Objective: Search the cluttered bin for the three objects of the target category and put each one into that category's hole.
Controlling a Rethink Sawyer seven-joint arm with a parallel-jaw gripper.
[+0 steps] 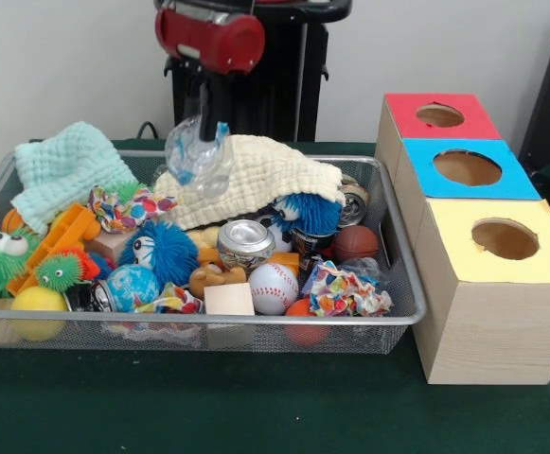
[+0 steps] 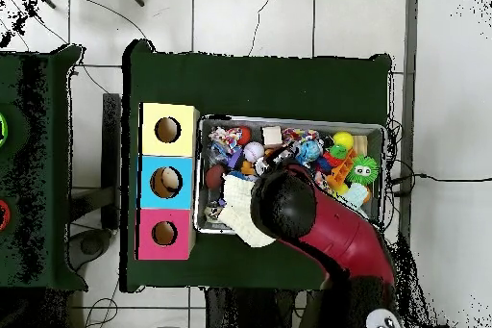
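Gripper [image 1: 202,121] clenched on clear bottle [image 1: 197,151], lifted above cream cloth [image 1: 265,175] at far side of bin [image 1: 402,317] | blue-topped box hole [image 1: 467,167] to right, well apart | desk [image 1: 208,407] green.

You see a plain white wall [image 1: 66,66] behind the setup, front view. A dark green cloth [image 1: 256,407] covers the table. Overhead, your floor is pale tile [image 2: 250,16] with dark grout lines, thin cables [image 2: 96,7] trailing across it. A second dark table [image 2: 34,170] sits at the left edge.
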